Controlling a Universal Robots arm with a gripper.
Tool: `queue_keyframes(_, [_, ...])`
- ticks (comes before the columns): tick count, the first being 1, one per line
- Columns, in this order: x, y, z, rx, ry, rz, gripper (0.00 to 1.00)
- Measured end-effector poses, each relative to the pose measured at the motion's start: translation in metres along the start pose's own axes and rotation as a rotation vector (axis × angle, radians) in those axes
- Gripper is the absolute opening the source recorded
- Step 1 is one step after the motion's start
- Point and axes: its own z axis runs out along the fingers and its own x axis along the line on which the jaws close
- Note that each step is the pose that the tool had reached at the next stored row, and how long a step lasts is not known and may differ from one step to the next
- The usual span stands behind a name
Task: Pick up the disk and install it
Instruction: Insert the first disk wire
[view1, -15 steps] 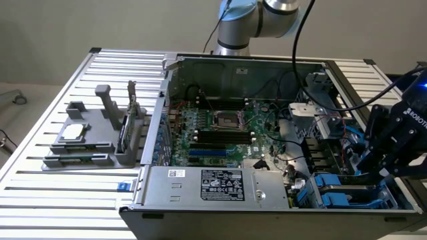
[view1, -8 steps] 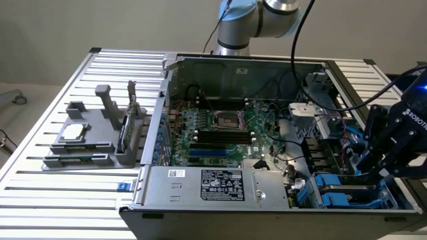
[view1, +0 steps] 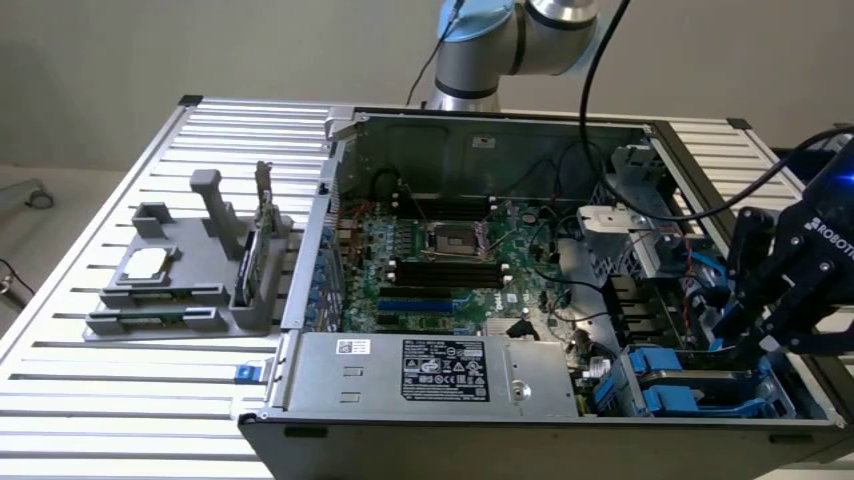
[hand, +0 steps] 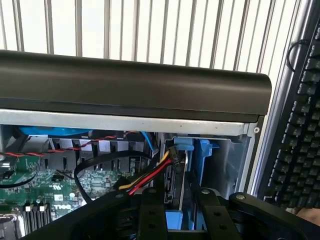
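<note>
The gripper (view1: 745, 335) hangs at the drive-bay corner of the open computer case (view1: 350, 180). Its fingers (hand: 152, 215) are part open at the disk (hand: 175, 182), standing on edge.

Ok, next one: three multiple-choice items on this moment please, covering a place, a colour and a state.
1. The gripper hangs over: A the grey holder; B the table edge; C the drive bays.
2. The drive carriers are: A blue; B red; C green.
3. The computer case is: A shut; B open; C upside down.
Answers: 1 C, it sits above the bays at the exterior view's right. 2 A, blue plastic shows there. 3 B, the motherboard lies exposed.
</note>
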Motion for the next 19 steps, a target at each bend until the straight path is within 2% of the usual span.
queue_keyframes(10, [-0.0001, 0.0017, 0.0011, -0.0105, 0.0167, -0.070, 0.31])
queue_keyframes(14, [-0.0004, 0.0026, 0.0016, -0.0134, 0.0245, -0.087, 0.31])
queue_keyframes(19, [-0.0025, 0.0027, 0.0025, -0.0154, 0.0308, -0.099, 0.28])
